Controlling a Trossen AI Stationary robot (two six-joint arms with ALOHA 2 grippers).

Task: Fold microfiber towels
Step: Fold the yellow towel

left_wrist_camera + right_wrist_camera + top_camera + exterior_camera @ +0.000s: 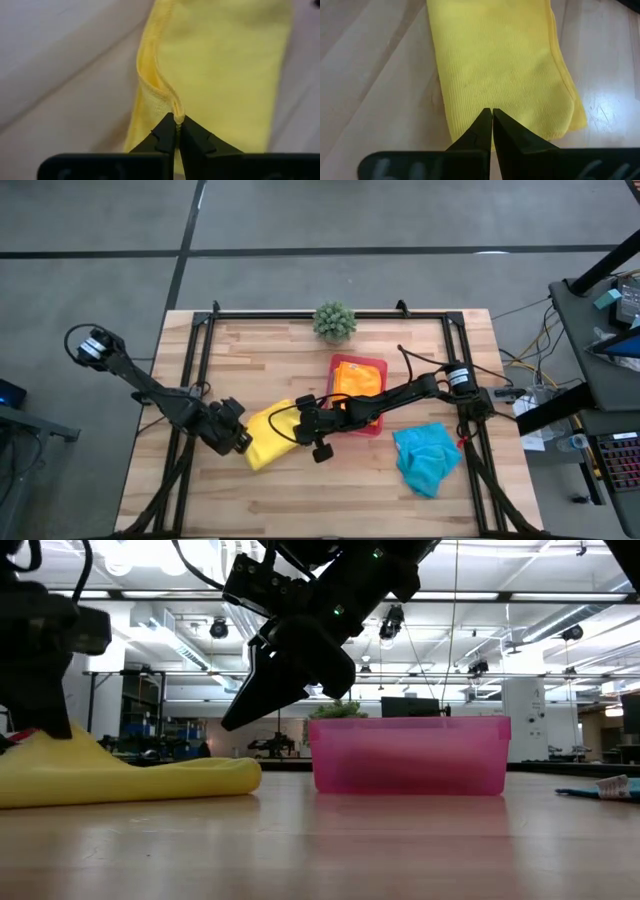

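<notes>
A yellow towel (268, 436) lies on the wooden table between my two grippers, apparently folded into a long strip. My left gripper (177, 126) is shut on the strip's left end. My right gripper (492, 112) is shut over the strip's right end; in the low view its tip (228, 725) hangs a little above the cloth. An orange towel (355, 377) lies in the pink tray (372, 426). A turquoise towel (426, 457) lies crumpled at the right. My left gripper pinches the yellow towel's hemmed edge (175, 107) between its two fingertips, coming down at a slant from the table's left. The edge is drawn up into a small peak (48, 740); the rest of the towel lies on the table. Whether it has one layer or several, I cannot tell.
A small spiky green plant (334, 321) stands at the table's far edge. The pink tray stands just right of the yellow towel, under my right arm. Bare wood shows along the near edge (320, 500) and at the far left.
</notes>
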